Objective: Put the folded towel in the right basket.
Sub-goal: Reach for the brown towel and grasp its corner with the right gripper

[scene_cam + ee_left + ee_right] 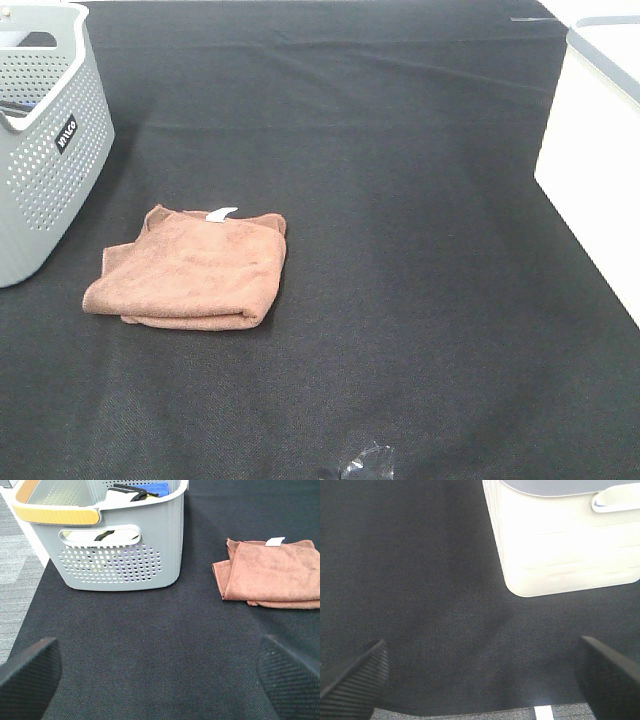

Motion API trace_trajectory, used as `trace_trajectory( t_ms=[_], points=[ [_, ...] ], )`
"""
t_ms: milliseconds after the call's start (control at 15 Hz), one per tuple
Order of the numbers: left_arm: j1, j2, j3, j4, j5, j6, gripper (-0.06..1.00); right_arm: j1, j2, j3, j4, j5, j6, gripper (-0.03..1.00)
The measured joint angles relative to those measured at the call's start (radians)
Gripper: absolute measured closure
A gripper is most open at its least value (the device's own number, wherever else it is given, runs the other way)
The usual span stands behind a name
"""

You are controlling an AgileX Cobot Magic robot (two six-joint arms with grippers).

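Observation:
A folded brown towel [190,270] with a small white tag lies flat on the black cloth, left of the middle; it also shows in the left wrist view [272,577]. The white right basket [595,150] stands at the right edge and shows in the right wrist view [560,535]. My left gripper [160,672] is open and empty, low over the cloth, well short of the towel. My right gripper [480,672] is open and empty over bare cloth near the white basket. Neither arm shows in the high view.
A grey perforated basket [45,140] with an orange-trimmed handle stands at the left; it holds several items [135,490]. A small dark shiny object [365,462] lies at the front edge. The black cloth [400,250] covers the table; grey floor [17,565] lies beyond its left edge.

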Motion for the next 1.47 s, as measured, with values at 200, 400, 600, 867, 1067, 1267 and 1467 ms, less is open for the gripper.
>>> trace_trajectory(
  t_ms=[200,400,600,867,1067,1267,1467],
  points=[
    [0.0,0.0,0.0,0.0,0.0,0.0,-0.05,0.0,0.0,0.0,0.0,0.0,0.0,0.0],
    [0.0,0.0,0.0,0.0,0.0,0.0,-0.05,0.0,0.0,0.0,0.0,0.0,0.0,0.0],
    [0.0,0.0,0.0,0.0,0.0,0.0,-0.05,0.0,0.0,0.0,0.0,0.0,0.0,0.0],
    [0.0,0.0,0.0,0.0,0.0,0.0,-0.05,0.0,0.0,0.0,0.0,0.0,0.0,0.0],
    [0.0,0.0,0.0,0.0,0.0,0.0,-0.05,0.0,0.113,-0.064,0.056,0.016,0.043,0.0],
    [0.0,0.0,0.0,0.0,0.0,0.0,-0.05,0.0,0.488,-0.29,0.201,0.093,0.002,0.01],
    [0.0,0.0,0.0,0.0,0.0,0.0,-0.05,0.0,0.86,-0.513,0.279,0.099,-0.089,0.01]
  ],
)
